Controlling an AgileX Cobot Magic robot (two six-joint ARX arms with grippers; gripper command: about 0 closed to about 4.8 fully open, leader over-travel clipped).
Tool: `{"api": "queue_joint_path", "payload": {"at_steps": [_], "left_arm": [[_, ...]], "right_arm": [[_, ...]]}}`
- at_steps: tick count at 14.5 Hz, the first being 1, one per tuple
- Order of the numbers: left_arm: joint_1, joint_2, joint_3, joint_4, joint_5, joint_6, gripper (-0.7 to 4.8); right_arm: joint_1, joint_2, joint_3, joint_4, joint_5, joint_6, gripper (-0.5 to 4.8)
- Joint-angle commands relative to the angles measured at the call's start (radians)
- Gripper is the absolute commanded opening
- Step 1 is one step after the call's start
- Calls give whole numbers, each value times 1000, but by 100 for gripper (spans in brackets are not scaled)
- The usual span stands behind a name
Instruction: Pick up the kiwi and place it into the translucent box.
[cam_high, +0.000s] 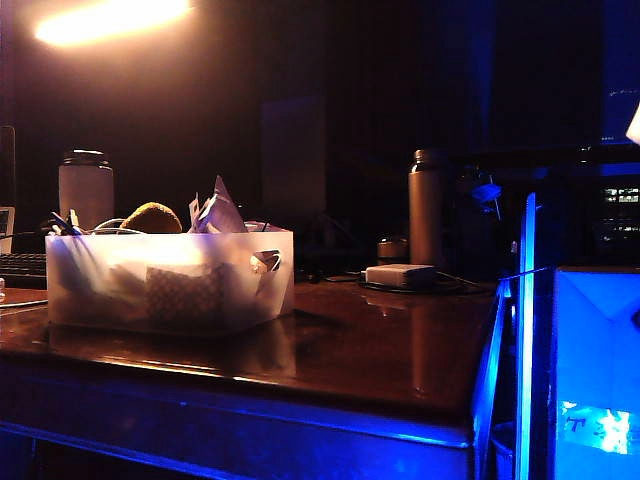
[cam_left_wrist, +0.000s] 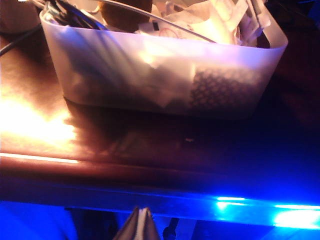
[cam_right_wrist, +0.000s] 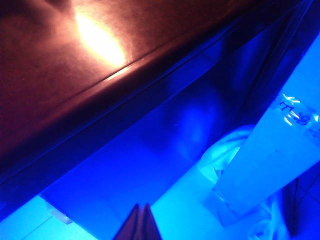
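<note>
Nearest the camera, the dark glossy tabletop (cam_high: 380, 350) carries a frosted white translucent plastic box (cam_high: 170, 280) at the exterior view's left. Inside it, among crumpled white paper (cam_high: 215, 212), sits the rounded golden-brown kiwi (cam_high: 151, 218), so the placing looks done. Left tool (cam_left_wrist: 140, 220) and right tool (cam_right_wrist: 140, 220) appear pinched together, empty, beyond the tabletop edge.
</note>
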Motion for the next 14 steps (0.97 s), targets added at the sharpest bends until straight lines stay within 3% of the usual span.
{"api": "queue_joint_path", "payload": {"at_steps": [1,7,11,14], "left_arm": [[0,-3,-5,-15,0,-3,-5],[27,-115,-5,-14,0,-3,-5],[185,-173,-5,-13,0,-3,-5],[199,-173,-5,-13,0,-3,-5]], "right_arm": [[0,-116,-20,-10,1,3,-1],[-18,-264,-20,-31,0,3,-1],[-192,-360,-20,-36,0,3,-1],[-290,-454,-20,-36,0,3,-1]]}}
